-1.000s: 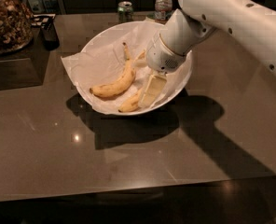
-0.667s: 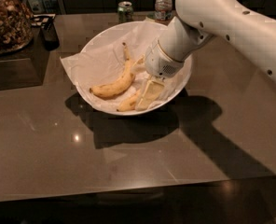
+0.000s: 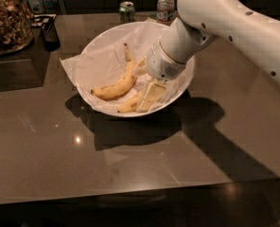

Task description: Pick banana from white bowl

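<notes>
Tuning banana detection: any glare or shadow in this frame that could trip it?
Camera view: dim; small glare spots on the glossy table, none on the banana, evenly lit in the bowl. Camera view: the arm throws a hard shadow on the table below and right of the bowl; the gripper, down in the bowl right of the banana, blends with the white paper.

The banana (image 3: 115, 87) is long, slim and gently curved, yellow with brown flecks, lying flat on the crinkled white paper lining the white bowl (image 3: 96, 40). Its dark stem points toward the bowl's far rim and its blunt end toward the near left. The bowl is wide, shallow and round, standing upright on the dark counter. The gripper (image 3: 147, 103) reaches down into the bowl's near right part, just beside the banana
</notes>
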